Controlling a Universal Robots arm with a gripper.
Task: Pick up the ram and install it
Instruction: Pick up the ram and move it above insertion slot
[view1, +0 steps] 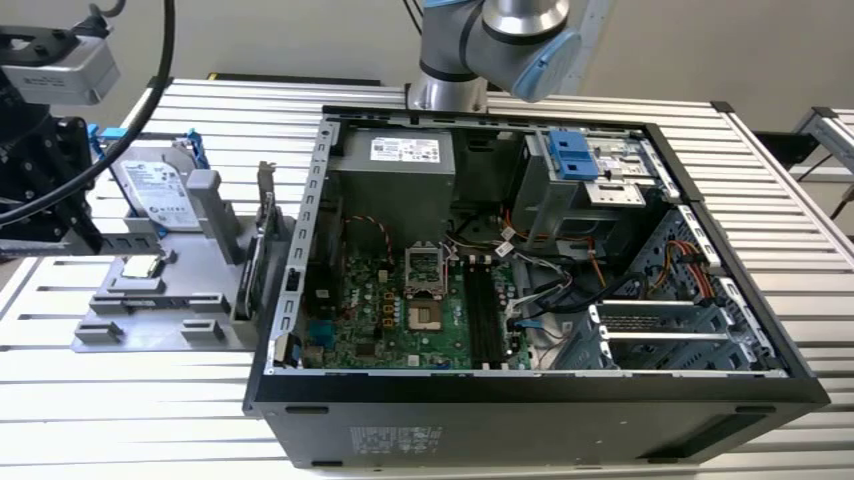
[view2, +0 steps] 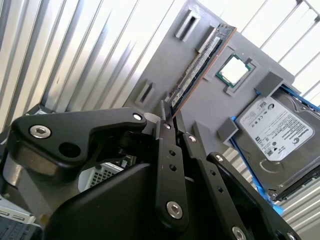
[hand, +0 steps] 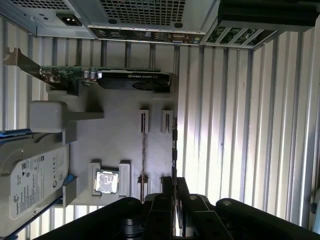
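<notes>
Claw (view2: 172, 119) clamping the ram (view2: 200, 65) around its middle. Ram lifted clear above grey tray (view2: 160, 60) on counter (view2: 75, 50). Judging it light, stiff, fragile: gripping flat faces, sparing contact edge.

Counted as seen: one open black computer tower case (view1: 534, 420), one grey plastic holder tray (view1: 147, 300), one boxy silver hard drive (view1: 154, 185), one square silver processor chip (view2: 234, 70), two long dark green ram sticks (view2: 205, 62), one black graphics card with metal bracket (hand: 132, 80), one black robot hand (view2: 171, 111), one ribbed aluminium table (view1: 774, 200).
</notes>
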